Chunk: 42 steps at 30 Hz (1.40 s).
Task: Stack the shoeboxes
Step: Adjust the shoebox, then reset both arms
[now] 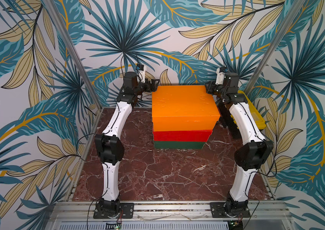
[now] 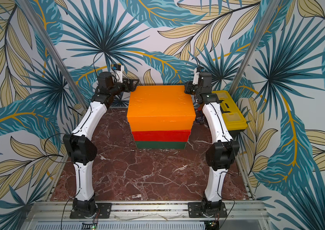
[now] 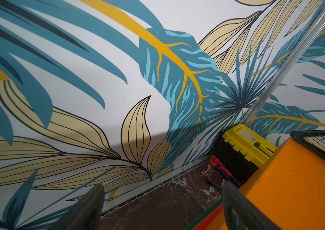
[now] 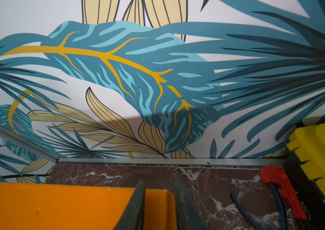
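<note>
Bright, even light falls from overhead, so the orange shoebox [image 1: 183, 103] looks vividly saturated. It throws a soft-edged shadow [image 3: 147, 155] on the wall [image 1: 157, 39] at 12 o'clock. Both top views are slightly soft, and their aluminium posts [image 1: 74, 53] splay toward 11 and 1 o'clock. Close to the lens, the fingers [image 4: 135, 207] of the right gripper [image 4: 159, 183] are blurred.

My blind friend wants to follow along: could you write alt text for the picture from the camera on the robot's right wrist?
The right gripper is partly open at the edge of an orange shoebox, with the reddish marble table beyond. Nearby lie a red tool and a yellow-lidded black toolbox, against wallpaper of blue and tan leaves.
</note>
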### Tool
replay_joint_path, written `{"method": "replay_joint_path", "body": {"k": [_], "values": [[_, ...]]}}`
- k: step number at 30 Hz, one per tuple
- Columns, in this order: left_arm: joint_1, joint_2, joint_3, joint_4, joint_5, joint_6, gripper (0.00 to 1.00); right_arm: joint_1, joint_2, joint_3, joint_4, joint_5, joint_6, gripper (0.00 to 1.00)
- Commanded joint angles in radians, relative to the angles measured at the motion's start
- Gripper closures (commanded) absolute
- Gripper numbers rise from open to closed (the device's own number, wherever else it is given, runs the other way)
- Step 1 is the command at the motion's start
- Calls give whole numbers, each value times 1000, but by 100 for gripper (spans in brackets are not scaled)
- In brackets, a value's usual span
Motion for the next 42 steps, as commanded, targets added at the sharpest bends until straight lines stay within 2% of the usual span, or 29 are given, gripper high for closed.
{"method": "replay_joint_path", "body": {"k": [1, 3, 5, 10, 13, 15, 18, 19, 20, 24, 25, 27, 31, 33, 35, 36, 40, 42], "values": [[-8, 5, 7, -37, 21, 2, 8, 2, -40, 3, -49, 35, 5, 69], [-6, -2, 13, -37, 14, -1, 6, 2, -64, 36, -74, 38, 3, 68], [-6, -15, 18, -37, -5, -6, 0, 2, -91, 61, -91, 46, 3, 66], [4, -48, 60, -60, -23, -13, 0, 2, -165, 94, -141, 60, 0, 61], [18, -110, 57, -108, -71, -15, 0, 1, -232, 73, -167, 104, -9, 51], [31, -201, -18, -111, -119, -24, 0, -5, -305, -6, -155, 139, -3, 40], [58, -386, -212, -104, -258, -51, 0, -39, -490, -291, -36, 192, 36, 19], [69, -459, -294, -94, -305, -57, 0, -61, -567, -405, 10, 217, 64, 3], [77, -523, -371, -81, -346, -57, 0, -78, -629, -504, 50, 223, 78, 0], [118, -832, -790, 71, -470, -44, 0, -94, -835, -839, 128, 420, 82, 0], [125, -910, -906, 103, -506, -31, 0, -96, -884, -929, 169, 420, 71, 0], [128, -1044, -1151, 235, -518, 75, 0, -96, -965, -1121, 291, 381, 10, 1], [149, -1245, -1506, 345, -650, 120, 0, -96, -1102, -1411, 364, 508, -46, 1], [150, -1277, -1656, 466, -717, 136, 0, -96, -1123, -1560, 487, 552, -111, 1], [152, -1240, -1788, 657, -743, 172, 0, -96, -1102, -1700, 663, 597, -131, 1], [157, -1196, -1832, 730, -749, 180, 0, -96, -1080, -1755, 744, 582, -167, 1], [177, -1010, -1893, 868, -743, 164, 0, -96, -981, -1821, 883, 574, -192, 2], [197, -914, -1922, 976, -737, 133, 0, -96, -913, -1860, 1021, 566, -216, 2]]}}
